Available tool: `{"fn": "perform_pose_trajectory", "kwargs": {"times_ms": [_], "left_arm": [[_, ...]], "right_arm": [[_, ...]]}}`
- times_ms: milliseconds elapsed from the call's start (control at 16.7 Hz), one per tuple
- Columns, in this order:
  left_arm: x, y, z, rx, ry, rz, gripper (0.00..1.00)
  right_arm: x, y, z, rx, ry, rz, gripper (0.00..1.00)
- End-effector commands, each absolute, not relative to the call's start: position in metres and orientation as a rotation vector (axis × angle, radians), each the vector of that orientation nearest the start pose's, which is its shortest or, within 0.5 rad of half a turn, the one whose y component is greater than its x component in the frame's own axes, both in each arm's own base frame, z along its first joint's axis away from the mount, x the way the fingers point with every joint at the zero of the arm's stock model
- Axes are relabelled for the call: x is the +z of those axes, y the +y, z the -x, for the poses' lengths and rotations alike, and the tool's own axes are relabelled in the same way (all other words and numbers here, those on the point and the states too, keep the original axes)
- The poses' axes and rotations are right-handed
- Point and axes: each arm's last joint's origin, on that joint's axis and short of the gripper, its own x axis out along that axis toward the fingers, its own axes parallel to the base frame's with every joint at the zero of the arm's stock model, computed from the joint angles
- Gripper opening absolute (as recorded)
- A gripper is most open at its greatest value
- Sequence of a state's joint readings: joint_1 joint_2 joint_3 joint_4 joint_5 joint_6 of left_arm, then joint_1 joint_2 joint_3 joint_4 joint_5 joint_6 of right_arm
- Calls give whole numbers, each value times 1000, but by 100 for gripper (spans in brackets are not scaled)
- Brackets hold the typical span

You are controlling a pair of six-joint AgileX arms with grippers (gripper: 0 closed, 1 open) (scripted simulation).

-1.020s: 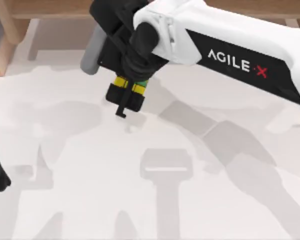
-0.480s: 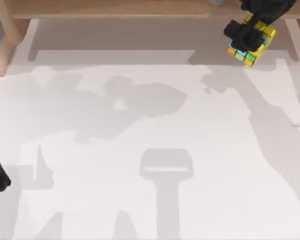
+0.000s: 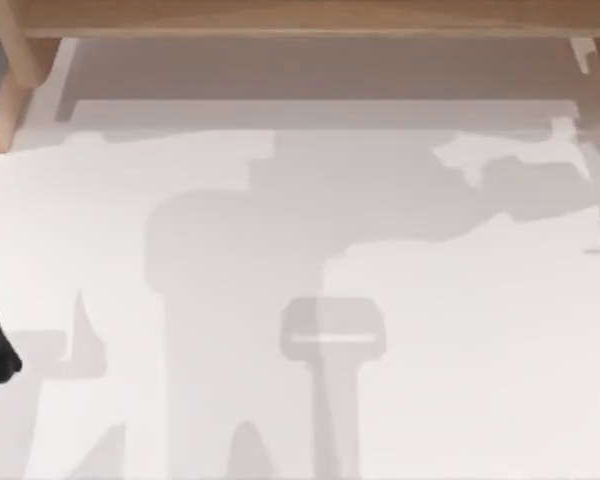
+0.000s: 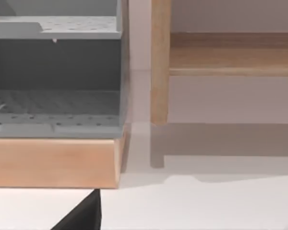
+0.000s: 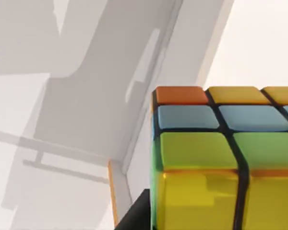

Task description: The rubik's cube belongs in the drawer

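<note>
The white surface (image 3: 430,380) spreads across the top view, crossed by grey shadows. A wooden frame (image 3: 280,18) runs along its far edge, one leg (image 3: 10,60) coming down at the far left. In the left wrist view a wood-based grey cabinet (image 4: 55,120) stands on the surface, just beside that frame's upright post (image 4: 159,62)

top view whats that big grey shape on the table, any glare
Top view: soft arm shadows spread across the white table, no glare. Right wrist view: the rubik's cube sits very close, evenly lit, with grey shadows on the table behind it.
</note>
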State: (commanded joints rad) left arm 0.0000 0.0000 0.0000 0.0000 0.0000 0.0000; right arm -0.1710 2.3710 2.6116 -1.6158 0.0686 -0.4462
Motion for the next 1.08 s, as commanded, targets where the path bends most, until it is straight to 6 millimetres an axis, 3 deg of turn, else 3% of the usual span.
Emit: {"fn": "perform_pose_trajectory", "kwargs": {"times_ms": [180,360,480,600,960,1080], "left_arm": [[160,-1,-106,0,0,0,100],[160,-1,-106,0,0,0,100],[160,-1,-106,0,0,0,100],[160,-1,-106,0,0,0,100],[160,-1,-106,0,0,0,100],[160,-1,-106,0,0,0,100]], "right_arm": [[272,-131,-460,28,1440,170,0],[222,-169,-468,-9,1516,55,0],[194,-179,-472,-7,1557,6,0],[183,-181,-474,-1,1572,-14,0],[183,-181,-474,-1,1572,-14,0],[183,-181,-474,-1,1572,-14,15]]}}
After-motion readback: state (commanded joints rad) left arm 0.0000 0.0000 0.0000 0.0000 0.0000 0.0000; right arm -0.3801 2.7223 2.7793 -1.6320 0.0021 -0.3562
